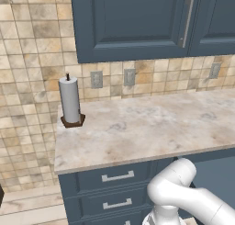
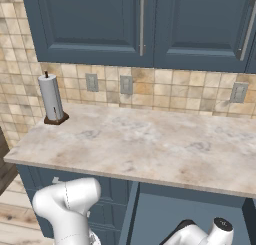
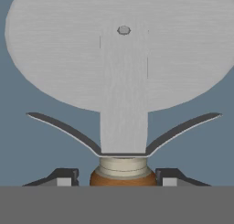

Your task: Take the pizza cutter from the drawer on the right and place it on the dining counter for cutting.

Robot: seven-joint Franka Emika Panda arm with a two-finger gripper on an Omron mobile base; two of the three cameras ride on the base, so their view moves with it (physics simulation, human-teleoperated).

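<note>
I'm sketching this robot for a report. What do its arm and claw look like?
The arm is glossy white with thick, rounded, tube-like links and bulbous joints; a white joint section with a dark cap shows in the right base view. The claw has two small dark fingertips carrying pale square pads. No cables are visible.

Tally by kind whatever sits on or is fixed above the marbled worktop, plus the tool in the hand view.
Grey wall outlets: 3
White paper-towel roll on brown holder: 1
Grey-bladed, brown-handled pizza cutter: 1
Total: 5
</note>
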